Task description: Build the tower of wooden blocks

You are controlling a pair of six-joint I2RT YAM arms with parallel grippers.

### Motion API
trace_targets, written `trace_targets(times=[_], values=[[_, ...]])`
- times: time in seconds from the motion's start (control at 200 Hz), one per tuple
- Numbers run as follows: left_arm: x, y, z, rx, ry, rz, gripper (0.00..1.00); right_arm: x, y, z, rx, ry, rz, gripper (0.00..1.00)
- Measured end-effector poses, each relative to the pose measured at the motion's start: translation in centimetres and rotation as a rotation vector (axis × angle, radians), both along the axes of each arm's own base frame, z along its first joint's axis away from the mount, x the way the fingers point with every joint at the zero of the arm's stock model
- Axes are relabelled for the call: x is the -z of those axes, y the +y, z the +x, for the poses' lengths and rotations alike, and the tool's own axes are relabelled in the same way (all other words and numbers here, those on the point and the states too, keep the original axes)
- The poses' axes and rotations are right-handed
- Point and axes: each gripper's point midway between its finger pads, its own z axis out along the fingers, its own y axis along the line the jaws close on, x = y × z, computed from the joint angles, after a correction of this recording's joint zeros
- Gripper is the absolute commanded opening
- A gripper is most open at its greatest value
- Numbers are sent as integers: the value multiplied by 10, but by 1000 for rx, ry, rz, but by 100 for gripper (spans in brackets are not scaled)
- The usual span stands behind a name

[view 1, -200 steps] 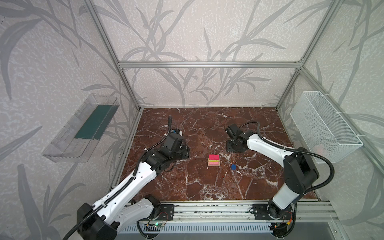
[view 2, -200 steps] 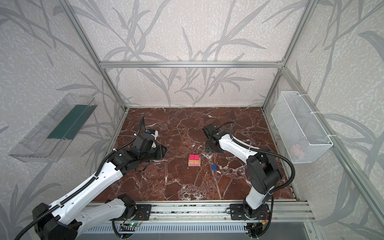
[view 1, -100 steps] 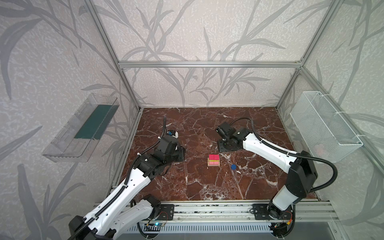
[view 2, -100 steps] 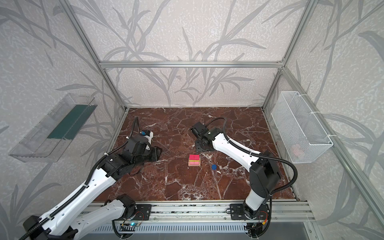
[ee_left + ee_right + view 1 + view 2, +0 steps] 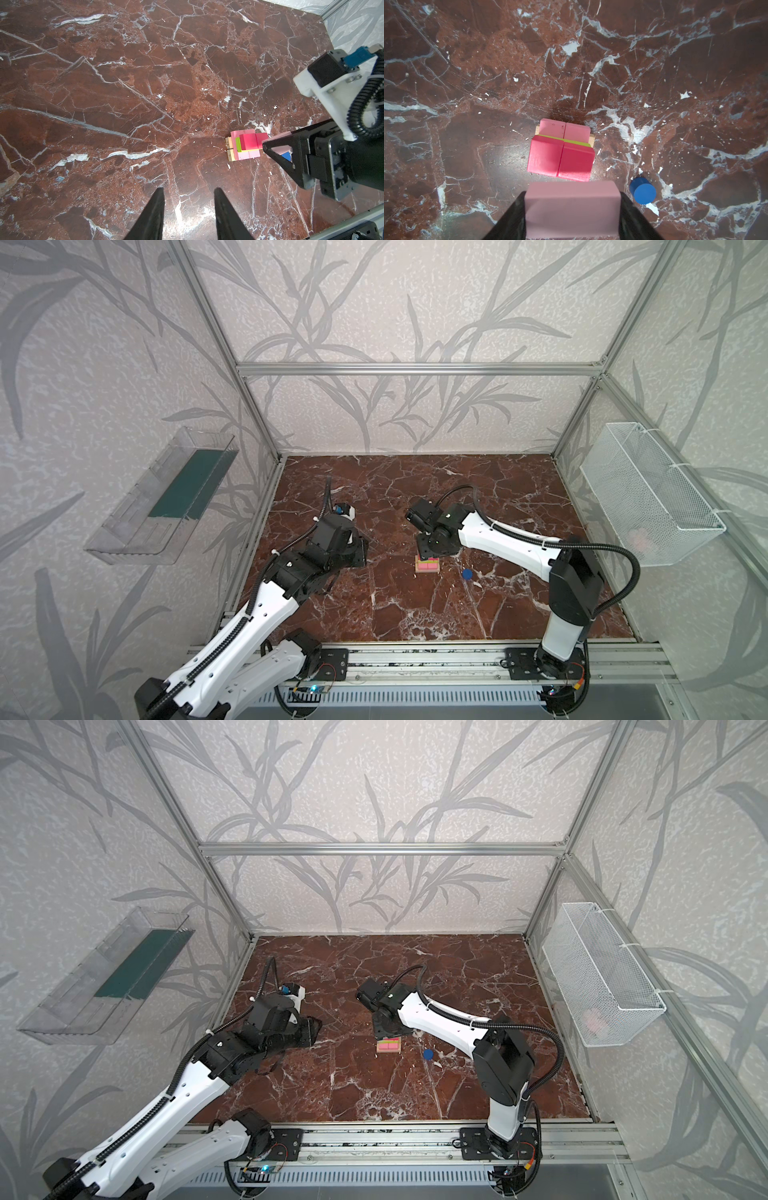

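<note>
The tower (image 5: 427, 565) (image 5: 389, 1045) stands mid-floor: tan bars (image 5: 228, 148) lowest, two pink bars (image 5: 564, 128) across them, a lime-green bar (image 5: 577, 143), then two red cubes (image 5: 544, 155) side by side on top. My right gripper (image 5: 572, 195) (image 5: 432, 549) is shut on a third pink bar (image 5: 572, 207), hovering just behind and above the red cubes. The blue disc (image 5: 642, 191) (image 5: 467, 574) lies on the floor right of the tower. My left gripper (image 5: 188, 190) (image 5: 359, 551) is open and empty, well left of the tower.
The floor is dark red marble (image 5: 415, 614). A wire basket (image 5: 648, 493) hangs on the right wall and a clear plastic tray (image 5: 166, 497) on the left wall. An aluminium rail (image 5: 415, 659) runs along the front edge.
My right gripper has carried the pink bar leftward and nearer, up to the tower. The left arm has drawn back slightly toward the front left.
</note>
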Motion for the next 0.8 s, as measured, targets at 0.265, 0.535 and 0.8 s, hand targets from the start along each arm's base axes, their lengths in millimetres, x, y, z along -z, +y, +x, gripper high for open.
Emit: trace_targets(times=[0.265,0.535,0.8], values=[[0,0,0,4,-1,3,39,-1,4,-1,53,-8,10,53],[1,0,0,6,1,3,39,3,4,2,111,-10,14,53],[1,0,0,6,0,3,39,16,3,2,131,8,-9,53]])
